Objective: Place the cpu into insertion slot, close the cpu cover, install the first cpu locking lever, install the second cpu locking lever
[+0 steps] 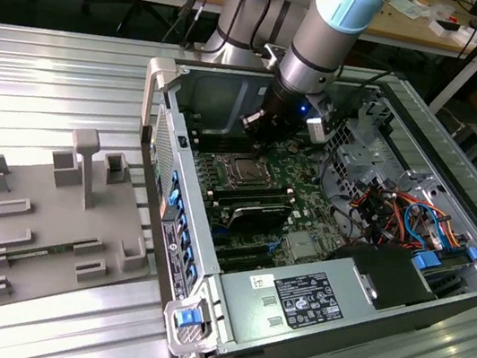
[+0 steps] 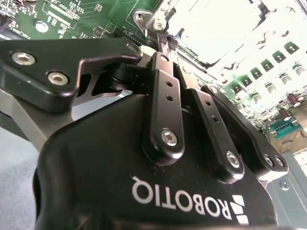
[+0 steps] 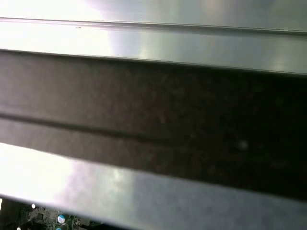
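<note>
Exterior view: the gripper is seen lowered inside the open case, just above the far edge of the socket, where the cpu is seated under what looks like a closed cover. In the second wrist view the gripper's fingers are drawn together, their tips by a bright metal tab near the socket; whether anything is pinched cannot be told. A locking lever is judged to be the step in hand. It would best be pressed down steadily, then swung sideways under its hook, without the board being scraped.
</note>
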